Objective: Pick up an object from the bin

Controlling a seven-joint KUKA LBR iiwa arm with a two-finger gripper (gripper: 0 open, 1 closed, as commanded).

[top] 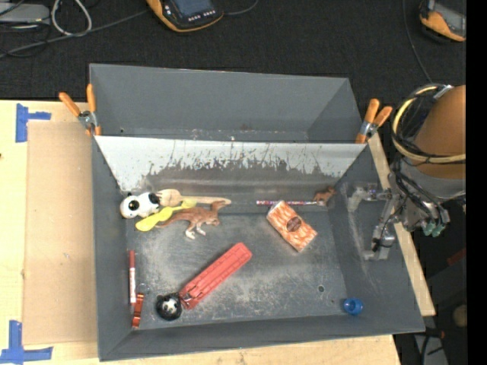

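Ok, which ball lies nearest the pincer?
The small blue ball in the bin's front right corner, below the pincer; the black ball sits in the front left corner.

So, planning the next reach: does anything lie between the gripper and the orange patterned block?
Nothing visible does. The gripper hangs by the bin's right wall, with bare floor between it and the orange patterned block mid-bin. The small blue thing lies off that line, in the near right corner.

- bin (pixel 228 112): plain grey, scuffed whitish
- long ribbed bar (pixel 217 274): bright red
- small block (pixel 291 226): orange, pale squiggly print
- toy dinosaur (pixel 202 217): brown
- tiny ball (pixel 351 306): blue
- pen (pixel 133 284): red
- stuffed toy (pixel 138 204): white, black patches
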